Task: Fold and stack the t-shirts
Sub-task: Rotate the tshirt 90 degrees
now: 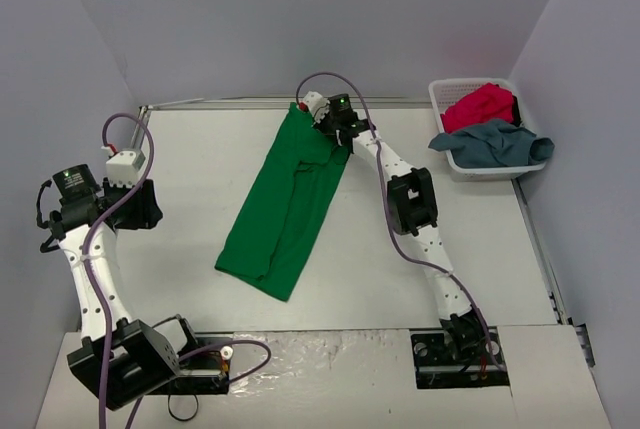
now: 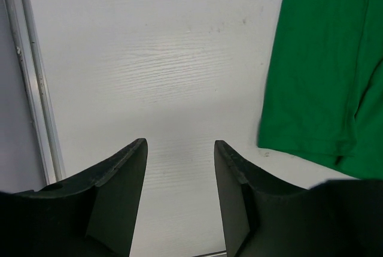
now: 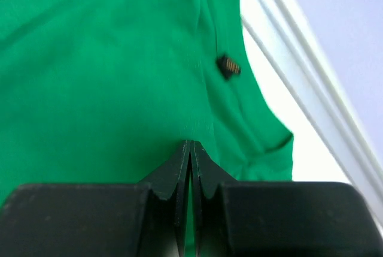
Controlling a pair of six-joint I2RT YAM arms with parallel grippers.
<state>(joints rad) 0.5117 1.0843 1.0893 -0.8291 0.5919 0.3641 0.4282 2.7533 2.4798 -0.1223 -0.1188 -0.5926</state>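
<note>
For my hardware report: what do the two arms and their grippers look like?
The left arm and right arm have slim white links joined by blocky black joint housings, each with a small green light. A thin purple cable runs along each arm. The left gripper and right gripper have matte black, wedge-shaped fingers.

Beneath your left gripper (image 2: 179,143) the table (image 2: 179,59) is white with a faint wood grain, and a soft shadow lies just ahead of it. Off to that gripper's left, a pale metal rail (image 2: 36,89) edges the table against a grey-lilac wall (image 2: 6,89). Ahead and to the right of your right gripper (image 3: 190,143) you have white rails (image 3: 311,83) along the tabletop's border, with a plain lilac wall (image 3: 347,17) just beyond them, and the light is even and soft.
</note>
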